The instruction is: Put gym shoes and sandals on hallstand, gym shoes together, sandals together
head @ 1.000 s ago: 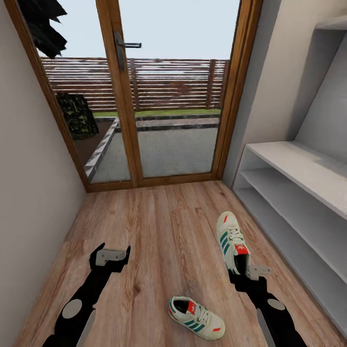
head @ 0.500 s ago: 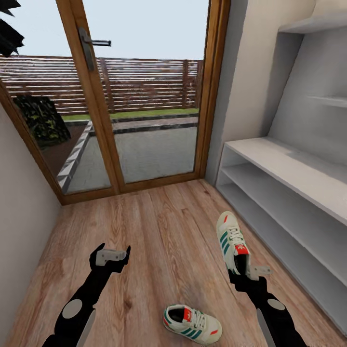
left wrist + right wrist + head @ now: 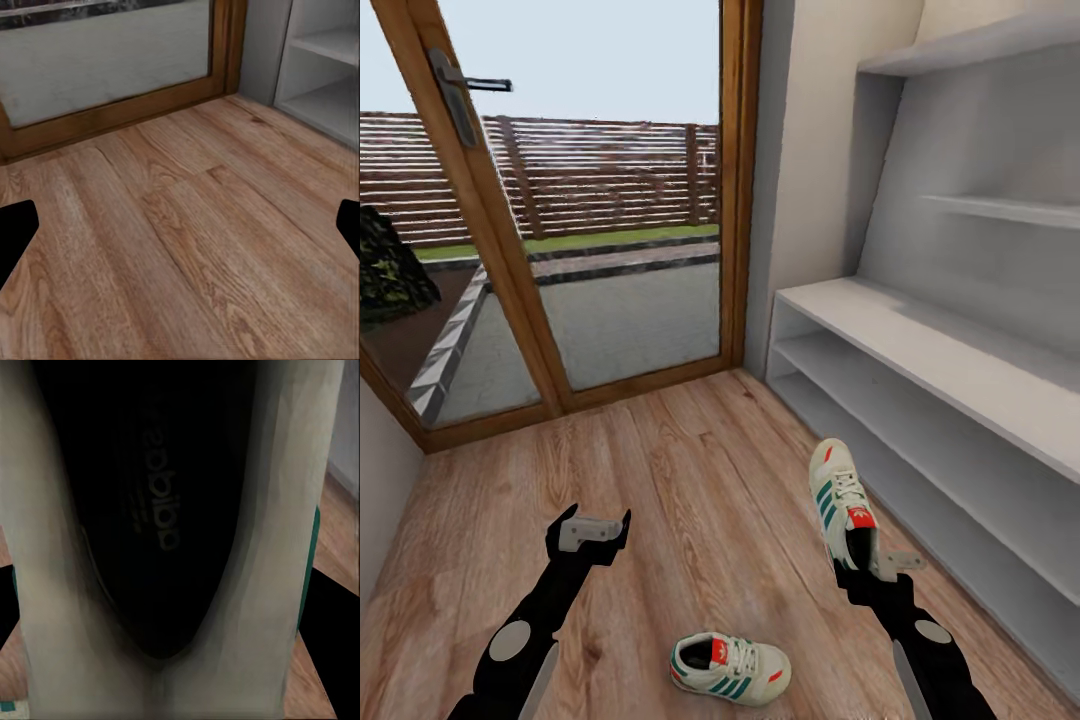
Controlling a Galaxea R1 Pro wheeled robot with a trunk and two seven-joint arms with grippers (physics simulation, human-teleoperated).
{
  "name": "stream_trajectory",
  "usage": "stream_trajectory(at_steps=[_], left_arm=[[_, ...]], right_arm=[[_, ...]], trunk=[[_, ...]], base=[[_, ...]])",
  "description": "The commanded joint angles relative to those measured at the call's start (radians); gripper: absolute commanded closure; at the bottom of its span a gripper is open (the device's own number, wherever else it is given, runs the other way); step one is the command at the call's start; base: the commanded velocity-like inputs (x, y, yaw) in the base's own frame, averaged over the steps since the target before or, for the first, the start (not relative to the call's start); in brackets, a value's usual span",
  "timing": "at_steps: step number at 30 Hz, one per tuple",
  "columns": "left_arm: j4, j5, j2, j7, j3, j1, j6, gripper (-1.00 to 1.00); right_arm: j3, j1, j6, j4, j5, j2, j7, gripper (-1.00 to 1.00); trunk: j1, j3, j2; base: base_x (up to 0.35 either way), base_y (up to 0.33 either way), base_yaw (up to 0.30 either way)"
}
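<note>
Cream-white low sneaker with green side stripes and a red tongue label point(image 3: 843, 497) rides heel-first in the right gripper point(image 3: 872, 566), apparently clamped at the collar and carried clear of the light brown wood-plank floor point(image 3: 690, 500), toe pointing toward the wide light-grey shoe rack point(image 3: 920, 350) alongside, presumably for shelving. Its matching sneaker point(image 3: 730, 668) lies on the planks between the arms, while the left gripper point(image 3: 592, 530) hangs empty, fingers spread wide, likely kept free for it.

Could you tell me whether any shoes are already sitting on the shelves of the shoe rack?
No, the shoe rack has bare shelves; one sneaker is in the right gripper and the other sneaker lies on the floor.
</note>
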Motion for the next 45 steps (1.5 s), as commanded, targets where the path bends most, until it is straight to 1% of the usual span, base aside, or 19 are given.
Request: stream_trajectory(at_steps=[1, 11, 21, 45], left_arm=[[-0.002, -0.002, 0.001, 0.0, -0.001, 0.0, 0.005, -1.0], [-0.002, -0.002, 0.0, 0.0, 0.0, 0.0, 0.005, -1.0], [-0.002, -0.002, 0.001, 0.0, -0.001, 0.0, 0.005, -1.0], [-0.002, -0.002, 0.0, 0.0, -0.001, 0.0, 0.005, -1.0]], right_arm=[[0.0, 0.0, 0.006, -0.001, 0.0, 0.0, 0.0, 1.0], [0.0, 0.0, 0.005, -0.001, 0.0, 0.0, 0.0, 1.0], [0.0, 0.0, 0.005, -0.001, 0.0, 0.0, 0.0, 1.0], [0.0, 0.0, 0.005, -0.001, 0.0, 0.0, 0.0, 1.0]], trunk=[[0.0, -0.001, 0.0], [0.0, -0.001, 0.0], [0.0, -0.001, 0.0], [0.0, -0.001, 0.0]], base=[[0.0, 0.0, -0.3], [0.0, 0.014, -0.3], [0.043, 0.162, -0.3], [0.001, 0.003, -0.3]])
